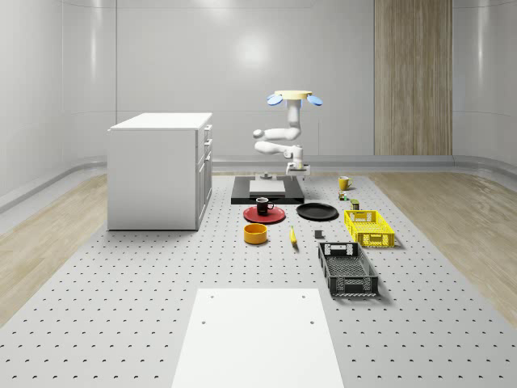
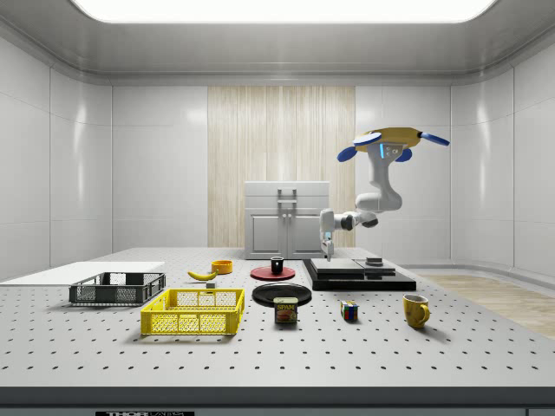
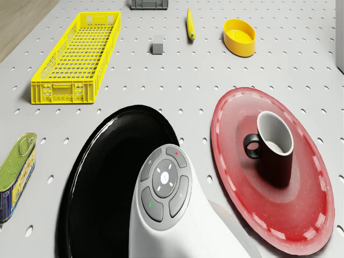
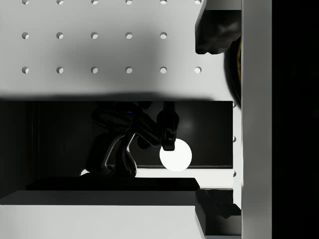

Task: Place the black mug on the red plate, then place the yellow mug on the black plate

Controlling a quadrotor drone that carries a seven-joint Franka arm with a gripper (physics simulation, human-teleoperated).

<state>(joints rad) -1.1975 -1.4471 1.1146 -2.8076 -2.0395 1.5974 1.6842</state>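
I have the drone (image 2: 392, 139) hovering above the black pad (image 1: 267, 191) at the far end of the table (image 1: 161, 307), with the arm (image 1: 279, 137) folded down beneath it. The claw (image 1: 297, 166) hangs just over the pad's edge; I cannot tell whether its fingers are apart or together, so I leave that open.

On the near side of the claw, the black mug (image 1: 262, 205) stands upright on the red plate (image 1: 264, 215), handle turned toward the black plate (image 1: 317, 212), which lies bare just beside the red one and nearly under the claw. The yellow mug (image 1: 344, 183) sits on the table off to the claw's side, toward the whole-scene view's right, well apart from both plates.

Farther out from the claw I see a yellow bowl (image 1: 255, 234), a banana (image 1: 292, 235), a yellow crate (image 1: 369, 227) and a black crate (image 1: 347, 269). A tin can (image 2: 286, 310) and a coloured cube (image 2: 349, 310) lie near the yellow mug.
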